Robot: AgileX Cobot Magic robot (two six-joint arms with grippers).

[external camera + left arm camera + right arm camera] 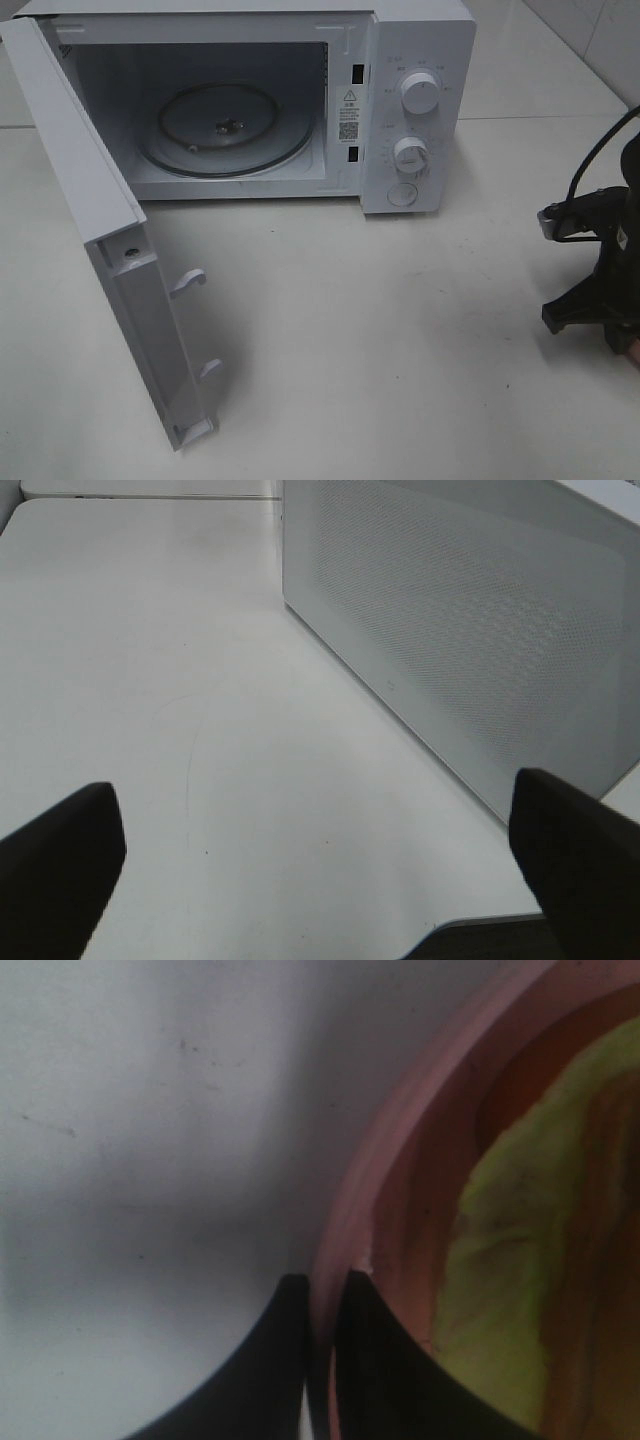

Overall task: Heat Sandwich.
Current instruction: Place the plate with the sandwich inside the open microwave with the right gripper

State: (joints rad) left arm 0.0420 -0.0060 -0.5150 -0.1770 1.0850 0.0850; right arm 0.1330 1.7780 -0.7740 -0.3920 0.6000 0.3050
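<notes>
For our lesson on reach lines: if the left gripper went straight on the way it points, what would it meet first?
Probably the bare table; the left gripper tilts down at it. The open microwave door stands just beside that line, though depth is unclear.

A white microwave (415, 110) is sitting on the pale table (400, 330) with its door (110, 250) hanging wide open — the glass turntable (225, 125) is showing inside. At the view's right edge the black right gripper (618, 340) is pointing down, a cable (590, 160) looping above it.
</notes>
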